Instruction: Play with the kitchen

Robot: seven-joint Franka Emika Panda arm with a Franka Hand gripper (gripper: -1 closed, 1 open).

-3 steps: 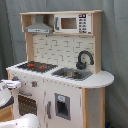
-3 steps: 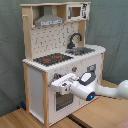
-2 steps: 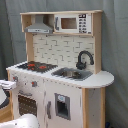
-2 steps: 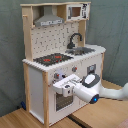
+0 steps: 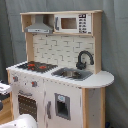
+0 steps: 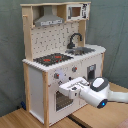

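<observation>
Claw (image 6: 64, 89) has neared the kitchen's (image 6: 45, 82) oven door; its opening cannot be told.

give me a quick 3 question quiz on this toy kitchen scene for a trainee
1. True or false: in the second exterior view the robot's hand is at the oven door of the kitchen.
2. What sits beside the sink on the counter? A) red-ringed hob B) kettle C) toaster
3. Fill in: the black faucet stands by the ____.

Key: 1 true; 2 A; 3 sink
</observation>
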